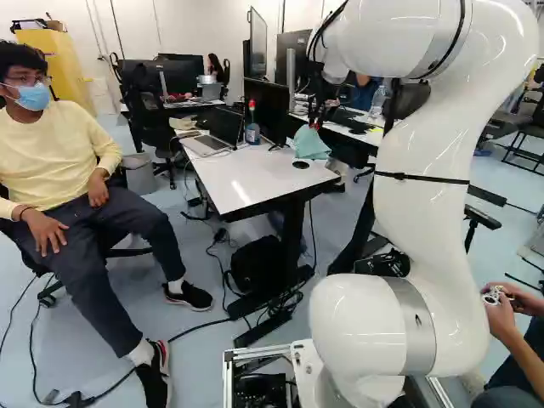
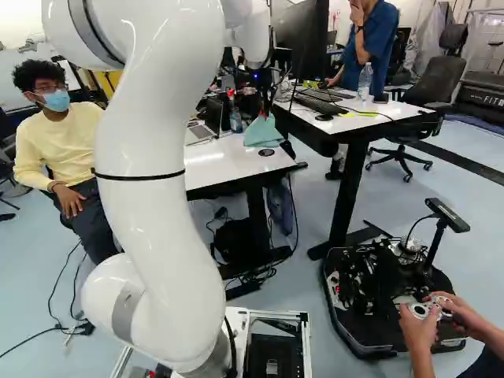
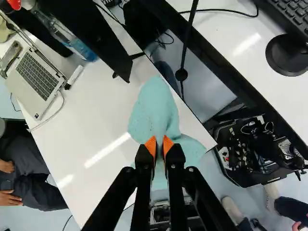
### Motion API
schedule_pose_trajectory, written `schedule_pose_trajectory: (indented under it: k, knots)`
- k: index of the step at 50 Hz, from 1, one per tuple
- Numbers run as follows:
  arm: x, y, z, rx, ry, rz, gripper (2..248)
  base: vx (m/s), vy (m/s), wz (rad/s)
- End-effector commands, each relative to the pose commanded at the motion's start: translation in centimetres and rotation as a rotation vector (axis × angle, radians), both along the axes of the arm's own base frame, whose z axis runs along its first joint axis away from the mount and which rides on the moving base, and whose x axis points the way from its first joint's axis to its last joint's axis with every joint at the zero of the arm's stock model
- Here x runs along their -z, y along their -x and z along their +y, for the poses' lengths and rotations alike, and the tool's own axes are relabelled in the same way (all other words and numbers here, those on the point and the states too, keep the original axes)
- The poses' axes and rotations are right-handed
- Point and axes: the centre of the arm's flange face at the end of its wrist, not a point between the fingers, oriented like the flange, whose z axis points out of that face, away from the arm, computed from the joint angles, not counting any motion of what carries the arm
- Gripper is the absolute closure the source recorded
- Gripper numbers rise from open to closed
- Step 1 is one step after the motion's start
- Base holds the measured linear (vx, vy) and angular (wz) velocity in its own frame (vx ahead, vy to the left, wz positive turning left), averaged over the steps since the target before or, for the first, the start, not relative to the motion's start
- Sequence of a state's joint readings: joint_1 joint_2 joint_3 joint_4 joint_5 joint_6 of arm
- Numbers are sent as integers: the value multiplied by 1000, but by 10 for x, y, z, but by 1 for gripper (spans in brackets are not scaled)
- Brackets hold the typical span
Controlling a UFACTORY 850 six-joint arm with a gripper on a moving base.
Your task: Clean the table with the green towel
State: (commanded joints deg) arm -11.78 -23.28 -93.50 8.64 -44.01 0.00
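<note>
The white tabletop point(image 3: 72, 120) lies below my gripper point(image 1: 315, 125), which is reaching over the corner nearest the second desk point(image 2: 409, 110). I have the fingers clamped on the green towel point(image 3: 154, 110), gathered between both orange pads point(image 3: 168, 145), with its loose folds spreading around the tips. I can't tell how much of it rests on the surface. Just beside the towel, on the tabletop, is a dark round cable hole point(image 2: 266, 152). Farther out from the gripper, to its left, a bottle with a red top point(image 1: 252, 132) stands in front of a black monitor point(image 1: 266, 106), and past the bottle sits an open laptop point(image 3: 36, 77). On the gripper's right, the second desk carries a black keyboard point(image 2: 319, 102) and a clear bottle point(image 2: 365, 83).
</note>
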Motion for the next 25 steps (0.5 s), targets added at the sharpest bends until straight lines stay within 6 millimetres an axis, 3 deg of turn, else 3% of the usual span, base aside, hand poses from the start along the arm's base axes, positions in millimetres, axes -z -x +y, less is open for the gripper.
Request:
schedule_pose_trajectory:
  k: [25]
  knots:
    - [0, -6, -3, 3, 1, -5, 206, 0, 0, 0]
